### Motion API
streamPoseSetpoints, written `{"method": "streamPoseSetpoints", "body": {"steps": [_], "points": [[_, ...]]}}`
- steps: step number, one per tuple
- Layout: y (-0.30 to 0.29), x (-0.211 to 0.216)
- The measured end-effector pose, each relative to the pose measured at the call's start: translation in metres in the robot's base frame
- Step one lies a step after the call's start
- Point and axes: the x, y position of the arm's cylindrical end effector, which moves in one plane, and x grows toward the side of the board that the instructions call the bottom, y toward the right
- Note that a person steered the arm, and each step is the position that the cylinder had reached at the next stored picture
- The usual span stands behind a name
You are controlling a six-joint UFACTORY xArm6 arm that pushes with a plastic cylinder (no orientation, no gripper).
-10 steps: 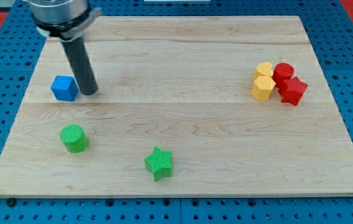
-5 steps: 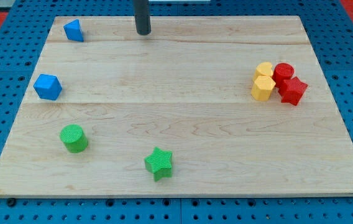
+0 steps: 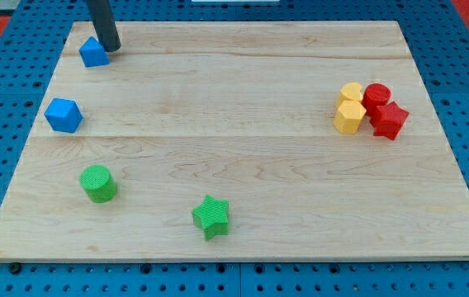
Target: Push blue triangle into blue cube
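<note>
Two blue blocks sit near the counter's (image 3: 243, 99) left edge: my tip (image 3: 111, 48), no gripper to open or close, has swung left in a few seconds and now touches the blue triangle's (image 3: 93, 53) upper right, nudging it toward the blue cube (image 3: 63, 115) below.

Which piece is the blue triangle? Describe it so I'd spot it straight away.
Look at the wooden board's top left corner in the view. The blue triangle sits there, my tip right beside it. The blue cube below is chunkier.

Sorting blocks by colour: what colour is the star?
Green: the star, clearest in the camera view.
</note>
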Motion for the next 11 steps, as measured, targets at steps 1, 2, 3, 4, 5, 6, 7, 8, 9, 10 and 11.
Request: {"method": "streamPoseSetpoints", "body": {"steps": [1, 2, 3, 4, 5, 6, 7, 8, 9, 10, 11], "points": [[-0.009, -0.031], [-0.035, -0.027], [-0.045, -0.002], [-0.045, 0.023], [-0.045, 0.041], [-0.012, 0.049], [0.012, 0.062], [0.023, 0.076], [0.027, 0.092], [0.02, 0.106], [0.013, 0.111]]}}
